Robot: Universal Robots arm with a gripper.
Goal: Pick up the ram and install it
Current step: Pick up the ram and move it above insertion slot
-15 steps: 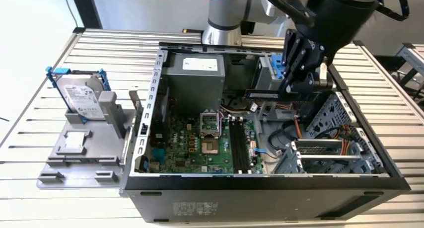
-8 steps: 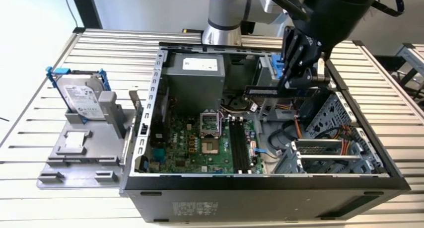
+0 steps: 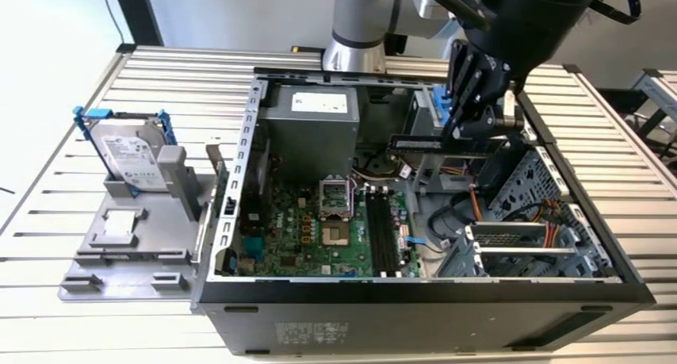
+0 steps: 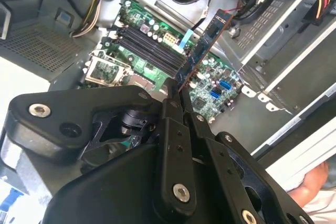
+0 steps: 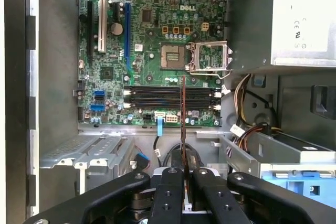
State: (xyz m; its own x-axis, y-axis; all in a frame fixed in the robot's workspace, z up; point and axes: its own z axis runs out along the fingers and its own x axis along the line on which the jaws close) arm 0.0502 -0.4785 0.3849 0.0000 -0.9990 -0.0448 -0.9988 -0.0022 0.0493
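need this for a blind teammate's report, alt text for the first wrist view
The gripper holds the ram edge-on over the green motherboard inside an open computer case, the stick pointing toward the black memory slots. The processor socket lies past the slots, and a silver power supply sits beside the board.

I have the ram (image 3: 421, 142) up in the air, a long, thin, dark strip pinched near its middle between the closed fingers of my gripper (image 3: 471, 134). In the exterior view it lies level, its long axis running 9 to 3 o'clock, at about 1 o'clock from the middle of the open case (image 3: 249, 182). In the second wrist view the ram (image 4: 202, 48) shows a dark flat face with a brownish edge. In the first wrist view the ram (image 5: 183, 124) is edge-on, a thin line crossing above the memory slots (image 5: 157, 98), not seated.
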